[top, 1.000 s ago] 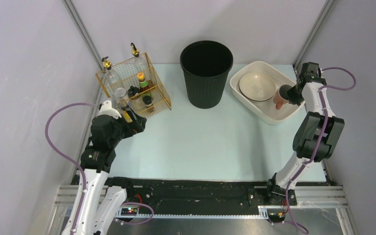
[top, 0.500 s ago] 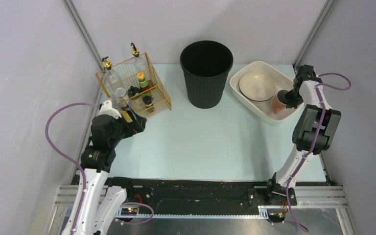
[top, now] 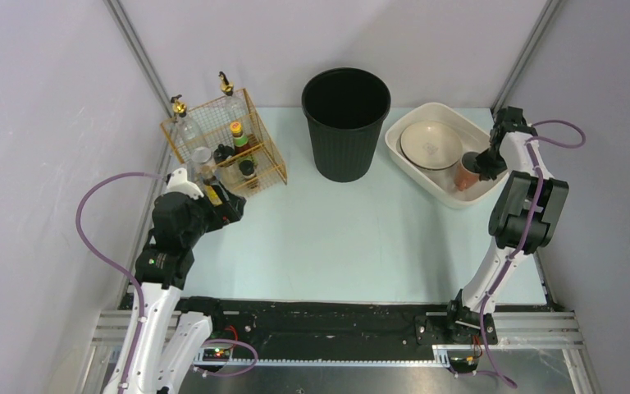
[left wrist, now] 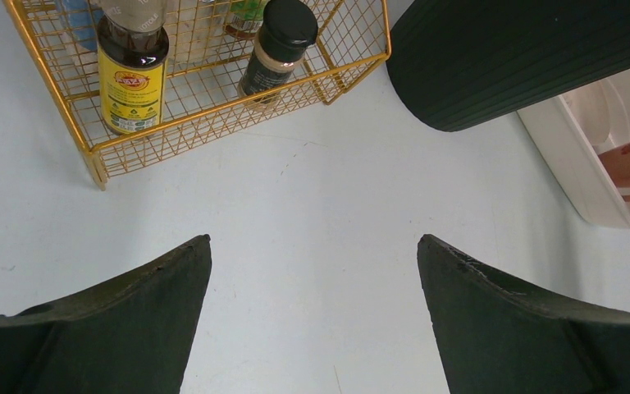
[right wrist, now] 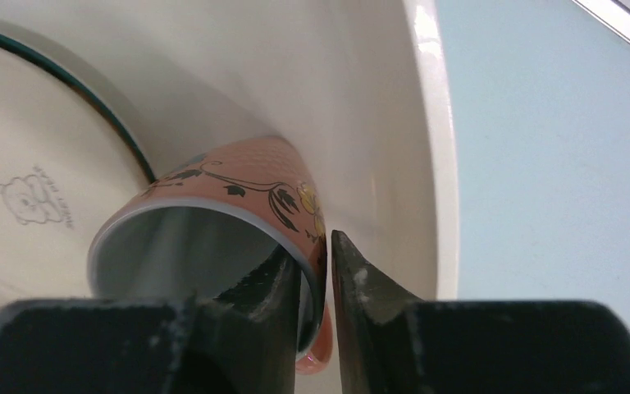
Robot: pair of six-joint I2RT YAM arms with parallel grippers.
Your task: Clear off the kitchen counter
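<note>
The pale mint kitchen counter (top: 353,238) holds a white basin (top: 394,148) at the back right. A pink flowered mug (top: 466,172) lies tilted in the basin's right end, next to a cream plate (top: 431,145). My right gripper (top: 482,164) straddles the mug's wall (right wrist: 238,185). One finger (right wrist: 271,287) is inside and the other outside, and a thin gap shows at the wall, so the jaws are slightly open. My left gripper (top: 225,207) hangs wide open and empty over bare counter (left wrist: 312,164), just in front of the wire basket.
A gold wire basket (top: 223,144) of bottles and jars stands at the back left, with a yellow-labelled bottle (left wrist: 133,70) and a black-capped jar (left wrist: 275,45) at its front. A tall black bin (top: 345,123) sits at the back centre.
The right arm has lowered the mug from above the basin's edge down into its right end, and its jaws have eased apart a little. The left arm has not moved.
</note>
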